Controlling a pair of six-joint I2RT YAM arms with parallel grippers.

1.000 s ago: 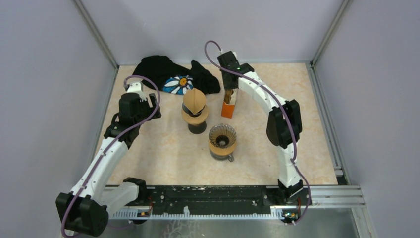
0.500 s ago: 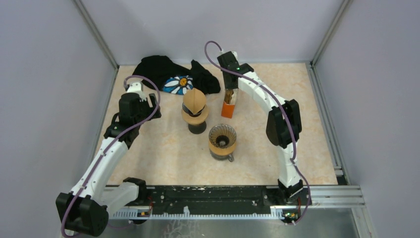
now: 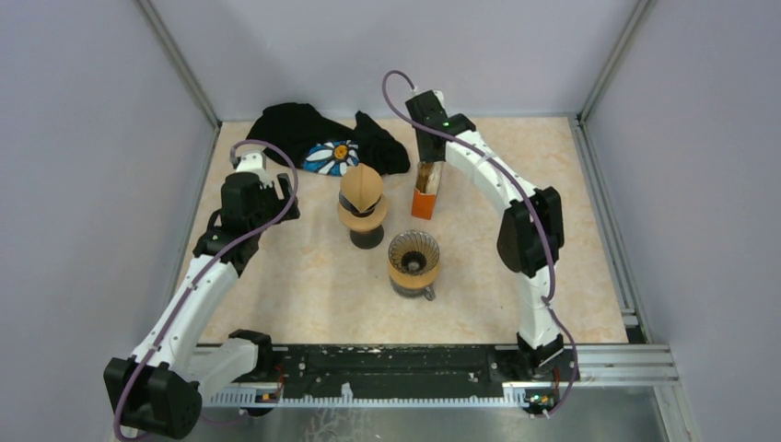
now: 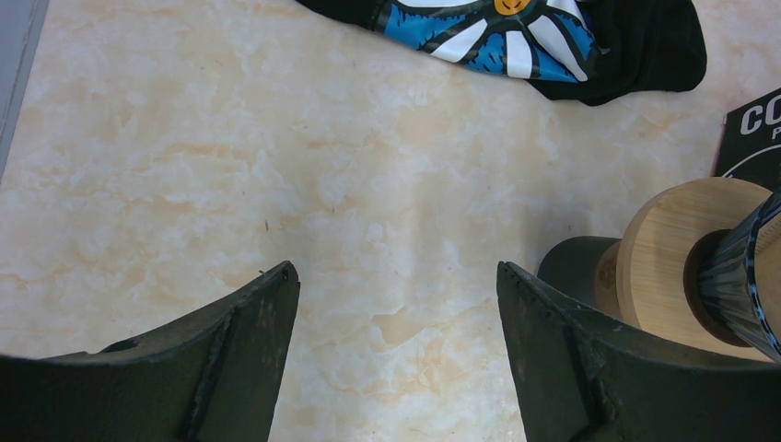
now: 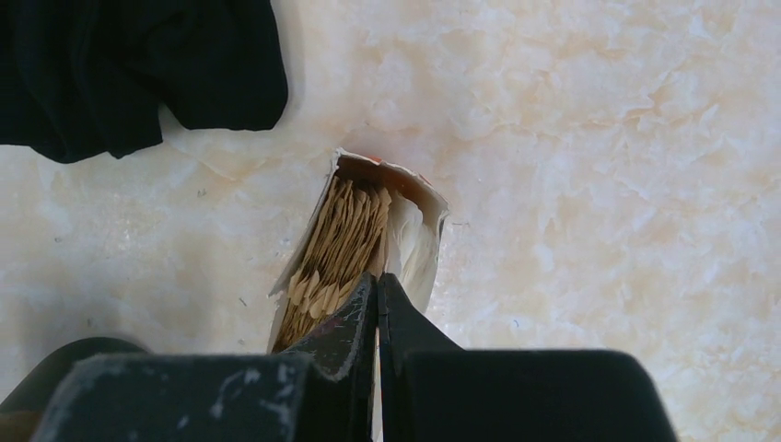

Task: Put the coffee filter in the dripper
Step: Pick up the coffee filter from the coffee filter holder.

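An orange, open-topped pack [image 3: 425,197] stands upright near the back of the table with a stack of brown coffee filters [image 5: 339,241] inside. My right gripper [image 3: 426,167] [image 5: 377,280] points down into the pack's mouth. Its jaws are shut on the edge of the outermost coffee filter, next to the pack's pale wall [image 5: 416,241]. The dripper [image 3: 413,260], brown and ribbed inside, stands in the middle of the table, clear of both arms. At the left, my left gripper [image 3: 276,201] [image 4: 396,273] hangs open over bare tabletop with nothing between its fingers.
A tan-domed object on a wooden disc and black base [image 3: 361,207] [image 4: 677,258] stands between the left gripper and the dripper. A black cloth with a blue and white flower print [image 3: 318,140] [image 4: 516,37] [image 5: 138,64] lies at the back. Grey walls enclose the table.
My right gripper's jaws have closed at the top of the filter stack, and that arm has shifted slightly. The left arm has not moved.
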